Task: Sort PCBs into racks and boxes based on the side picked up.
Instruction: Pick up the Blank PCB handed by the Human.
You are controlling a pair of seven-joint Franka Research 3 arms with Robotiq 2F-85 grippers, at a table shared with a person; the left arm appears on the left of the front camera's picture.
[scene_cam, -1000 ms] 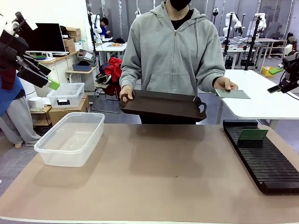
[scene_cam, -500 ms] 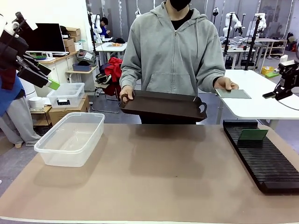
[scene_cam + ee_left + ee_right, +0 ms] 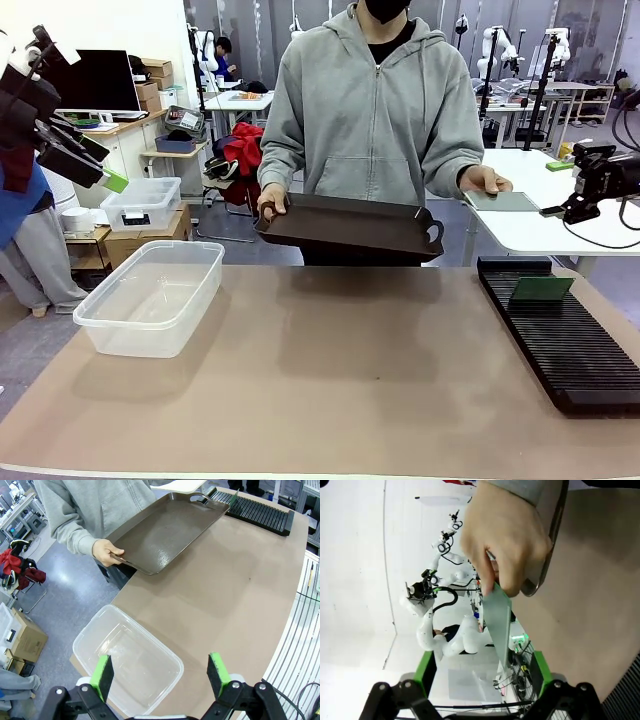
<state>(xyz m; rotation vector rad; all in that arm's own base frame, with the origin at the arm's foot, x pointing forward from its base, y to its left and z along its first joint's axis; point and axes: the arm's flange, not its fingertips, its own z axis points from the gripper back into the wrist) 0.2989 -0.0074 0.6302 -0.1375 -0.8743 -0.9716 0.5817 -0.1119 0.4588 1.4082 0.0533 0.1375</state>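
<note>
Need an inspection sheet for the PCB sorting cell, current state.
Surface: brown table, no damage seen.
Job's things: tub left; rack right; racked PCB standing in slots; held PCB in person's hand.
Clutter: tray, held by person at far edge.
Claws: left claw open above tub; right claw open at held PCB's edge.
Cables: black cable off right arm.
Surroundings: white table, bin, monitor.

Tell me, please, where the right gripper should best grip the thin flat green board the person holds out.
I would grip the thin flat green board at its free end, away from the person's hand, coming from the robot's right. The hand holds the other end and the board lies flat, so the open right gripper can close on its two faces.
</note>
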